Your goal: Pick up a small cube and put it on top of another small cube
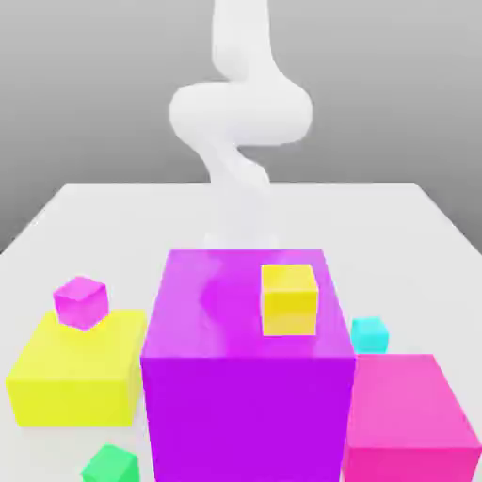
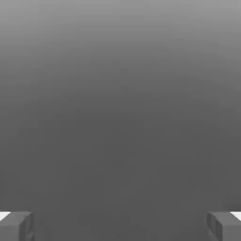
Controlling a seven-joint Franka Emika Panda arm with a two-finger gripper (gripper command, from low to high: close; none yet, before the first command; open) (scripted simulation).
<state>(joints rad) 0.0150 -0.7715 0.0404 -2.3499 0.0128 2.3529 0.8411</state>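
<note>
Nearest the exterior camera, the big purple block (image 1: pixel 247 377) hides much of the worktop (image 1: pixel 395 226), the small cyan cube (image 1: pixel 369 332) peeks out at its right edge, untouched, and the tool (image 2: pixel 120 226) is spread wide, holding nothing.

The arm (image 1: pixel 240 108) is smooth, rounded and plain white; the gripper (image 2: pixel 120 226) fingertips (image 2: pixel 16 226) look grey, perhaps white-edged.

white table (image 1: pixel 395 216), big blocks, small cyan cube (image 1: pixel 369 332)
</note>
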